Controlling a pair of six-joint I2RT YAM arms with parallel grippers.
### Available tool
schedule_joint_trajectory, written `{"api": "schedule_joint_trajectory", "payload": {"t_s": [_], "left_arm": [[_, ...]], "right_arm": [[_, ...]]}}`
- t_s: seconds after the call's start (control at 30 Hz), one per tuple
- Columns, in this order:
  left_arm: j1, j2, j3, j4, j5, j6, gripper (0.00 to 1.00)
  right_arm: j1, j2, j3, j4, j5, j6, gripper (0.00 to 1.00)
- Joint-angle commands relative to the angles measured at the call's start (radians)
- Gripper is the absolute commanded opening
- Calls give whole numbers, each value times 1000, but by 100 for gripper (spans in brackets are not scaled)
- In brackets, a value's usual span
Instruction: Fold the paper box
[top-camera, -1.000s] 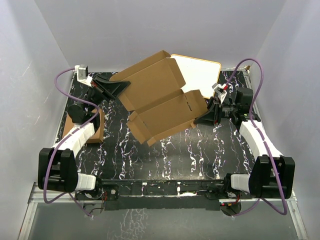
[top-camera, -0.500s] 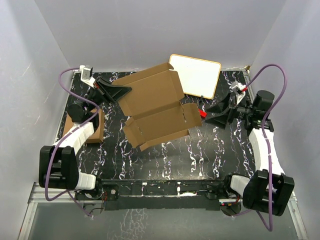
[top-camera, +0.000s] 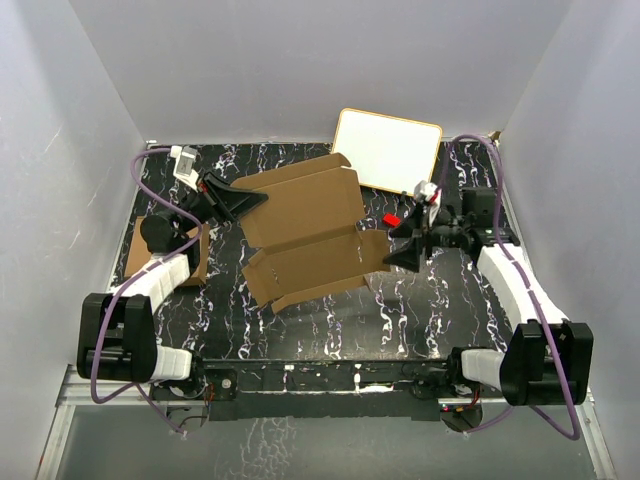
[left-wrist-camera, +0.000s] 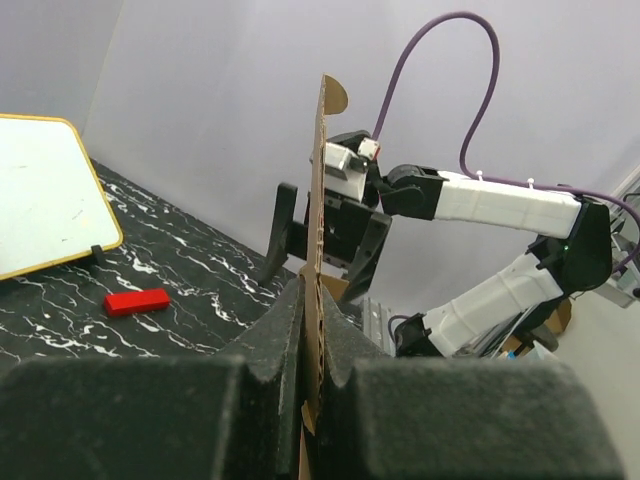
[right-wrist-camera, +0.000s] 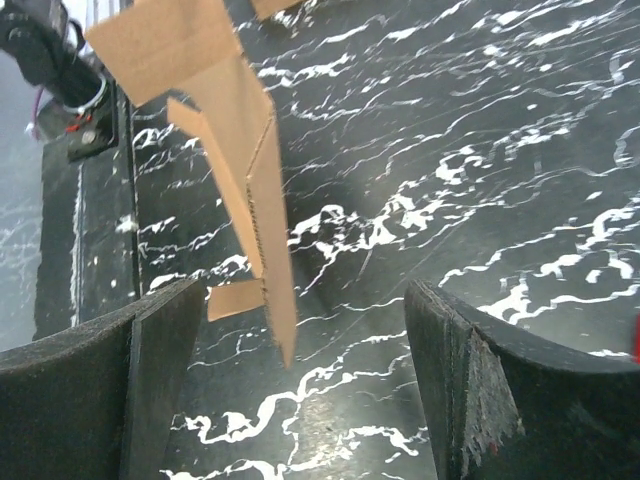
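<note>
The paper box (top-camera: 305, 235) is an open, flat sheet, and its long side runs from the left gripper (top-camera: 247, 199) across to the right gripper (top-camera: 395, 247). The left gripper pinches one end tight. The right gripper is wide open, and the other end hangs between its fingers without touching them.
</note>
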Motion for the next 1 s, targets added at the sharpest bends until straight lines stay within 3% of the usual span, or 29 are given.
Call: {"api": "schedule_joint_trajectory", "payload": {"t_s": [0.0, 0.13, 0.2, 0.5, 0.57, 0.83, 0.97], "left_arm": [[3, -15, -4, 37, 14, 46, 0], [4, -9, -14, 43, 0, 55, 0], [3, -5, -22, 50, -5, 56, 0], [3, -38, -38, -93, 7, 175, 0], [3, -51, -39, -139, 14, 216, 0], [3, -147, -35, -599, 44, 585, 0], [3, -171, -32, -732, 31, 699, 5]], "right_arm": [[85, -31, -43, 153, 62, -13, 88], [115, -36, -108, 312, 143, 120, 86], [125, -36, -116, 336, 158, 131, 80], [142, -38, -104, 357, 197, 147, 16], [141, -37, -103, 360, 224, 149, 9], [142, 7, -83, 376, 343, 157, 8], [145, 67, -62, 382, 388, 170, 8]]}}
